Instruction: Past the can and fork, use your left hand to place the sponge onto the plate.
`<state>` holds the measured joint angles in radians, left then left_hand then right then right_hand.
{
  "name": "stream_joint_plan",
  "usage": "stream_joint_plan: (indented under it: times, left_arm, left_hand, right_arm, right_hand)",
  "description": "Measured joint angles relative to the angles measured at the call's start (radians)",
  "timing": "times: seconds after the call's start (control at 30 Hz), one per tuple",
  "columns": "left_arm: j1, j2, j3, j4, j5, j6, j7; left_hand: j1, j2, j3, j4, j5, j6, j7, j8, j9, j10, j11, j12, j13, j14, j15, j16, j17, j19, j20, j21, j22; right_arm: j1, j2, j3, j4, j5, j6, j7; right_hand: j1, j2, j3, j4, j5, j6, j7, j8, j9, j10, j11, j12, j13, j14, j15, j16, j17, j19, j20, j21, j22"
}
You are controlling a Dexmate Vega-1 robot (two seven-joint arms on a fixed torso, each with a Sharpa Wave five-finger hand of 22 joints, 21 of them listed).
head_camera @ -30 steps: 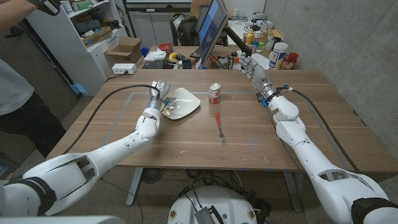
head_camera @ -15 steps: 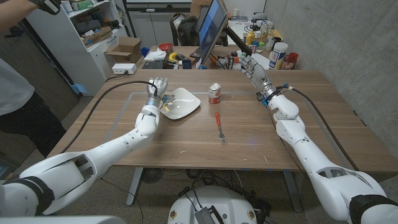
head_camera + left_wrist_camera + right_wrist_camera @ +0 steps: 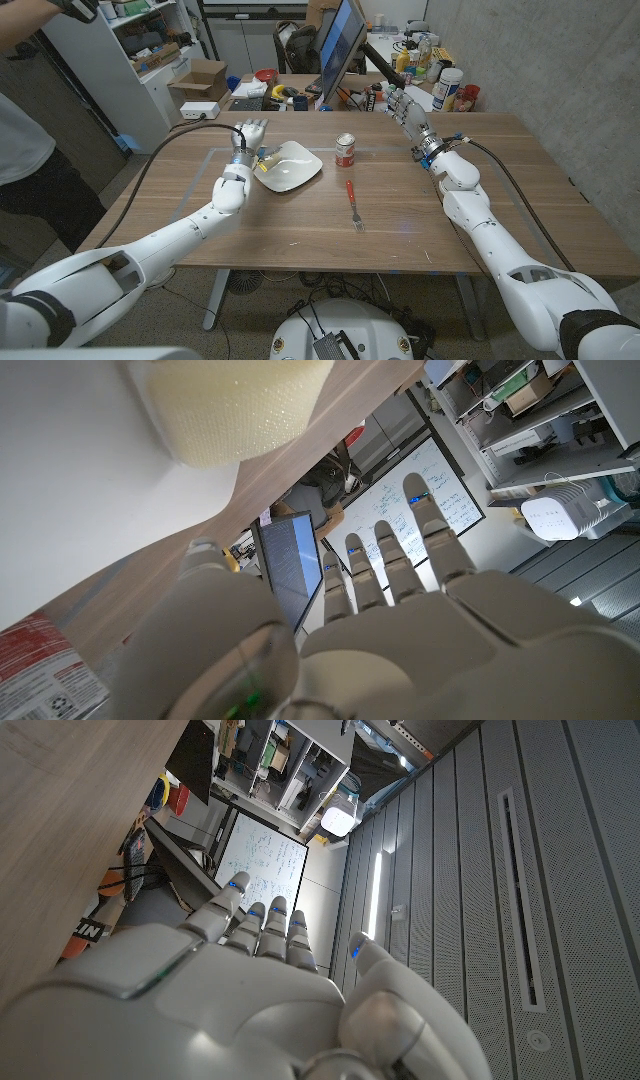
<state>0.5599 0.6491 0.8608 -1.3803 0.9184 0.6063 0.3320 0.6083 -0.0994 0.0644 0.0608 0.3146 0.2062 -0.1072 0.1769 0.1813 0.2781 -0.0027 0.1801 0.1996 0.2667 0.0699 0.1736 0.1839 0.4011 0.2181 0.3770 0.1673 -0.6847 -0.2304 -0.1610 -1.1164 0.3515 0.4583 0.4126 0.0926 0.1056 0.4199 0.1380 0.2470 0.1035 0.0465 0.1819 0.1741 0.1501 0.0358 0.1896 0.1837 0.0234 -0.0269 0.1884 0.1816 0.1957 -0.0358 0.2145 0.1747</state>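
Sponge (image 3: 263, 161) on plate (image 3: 298, 172), beside left hand (image 3: 249, 134)

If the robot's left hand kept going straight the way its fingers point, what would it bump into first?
Probably nothing on the table. The left hand is open, fingers pointing away from the robot toward the far edge, with the plate and sponge off to its side. Past the edge, depth is hard to judge.
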Motion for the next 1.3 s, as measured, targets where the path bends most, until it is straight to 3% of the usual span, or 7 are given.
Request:
stream_joint_plan:
  times: [0.13, 0.27, 0.4, 0.8, 1.3]
  left_arm:
    - [0.008, 0.012, -0.016, -0.027, -0.014, -0.009, -0.015]
    - [0.014, 0.019, -0.029, -0.047, -0.022, -0.015, -0.022]
    - [0.026, 0.032, -0.048, -0.079, -0.034, -0.022, -0.035]
    - [0.060, 0.062, -0.107, -0.171, -0.070, -0.032, -0.073]
    - [0.087, 0.085, -0.165, -0.262, -0.110, -0.035, -0.144]
  left_hand:
    - [-0.008, 0.008, -0.006, 0.006, 0.000, -0.005, 0.001, 0.000, 0.000, -0.017, 0.001, 0.000, 0.000, -0.016, 0.001, 0.000, 0.000, -0.011, 0.000, -0.013, 0.000]
    - [-0.042, 0.059, -0.003, 0.033, 0.000, -0.017, 0.000, 0.000, 0.000, -0.038, 0.012, 0.000, -0.005, -0.034, 0.009, 0.003, 0.000, -0.032, 0.000, -0.042, 0.002]
    - [-0.057, 0.088, 0.003, 0.042, -0.005, -0.028, 0.000, 0.000, 0.000, -0.050, 0.015, 0.000, -0.005, -0.045, 0.009, 0.004, 0.003, -0.043, 0.000, -0.054, 0.003]
    - [-0.080, 0.112, -0.007, 0.060, -0.019, -0.063, 0.001, 0.000, 0.000, -0.089, 0.023, 0.000, -0.005, -0.080, 0.025, 0.004, 0.002, -0.073, 0.002, -0.090, 0.003]
    - [-0.103, 0.105, -0.019, 0.072, -0.034, -0.080, 0.005, 0.000, -0.005, -0.120, 0.033, 0.000, -0.009, -0.102, 0.030, 0.004, -0.001, -0.095, 0.002, -0.117, 0.003]
  right_arm:
    - [0.001, 0.001, 0.001, 0.001, -0.001, 0.000, 0.000]
    - [0.001, 0.001, 0.001, 0.002, -0.002, -0.002, 0.000]
    - [0.003, 0.001, 0.001, 0.003, -0.003, -0.002, 0.001]
    - [0.001, 0.001, 0.003, -0.002, -0.003, -0.004, 0.003]
    - [-0.010, -0.004, 0.005, -0.021, 0.002, -0.008, 0.004]
  right_hand:
    - [0.000, 0.000, 0.000, 0.000, 0.000, 0.000, 0.000, 0.000, 0.000, 0.000, 0.000, 0.000, 0.000, 0.000, 0.000, 0.000, 0.000, 0.000, 0.000, 0.000, 0.000]
    - [0.000, 0.000, 0.000, 0.000, 0.000, 0.005, -0.005, 0.000, 0.000, 0.000, 0.000, 0.000, 0.000, 0.000, 0.000, 0.000, 0.000, 0.000, 0.000, 0.000, 0.000]
    - [0.000, 0.000, 0.000, 0.000, 0.000, 0.006, -0.006, 0.000, 0.000, 0.000, 0.000, 0.000, 0.000, 0.000, 0.000, 0.000, 0.000, 0.000, 0.000, 0.000, 0.000]
    - [0.000, 0.000, 0.000, 0.000, 0.000, 0.006, -0.006, 0.000, 0.000, 0.000, 0.000, 0.000, 0.000, 0.000, 0.000, 0.000, 0.000, 0.000, 0.000, -0.001, 0.000]
    - [0.000, 0.000, 0.000, 0.000, 0.000, 0.006, -0.006, 0.000, 0.000, 0.000, 0.000, 0.000, 0.000, 0.000, 0.000, 0.000, 0.000, 0.000, 0.000, -0.004, 0.000]
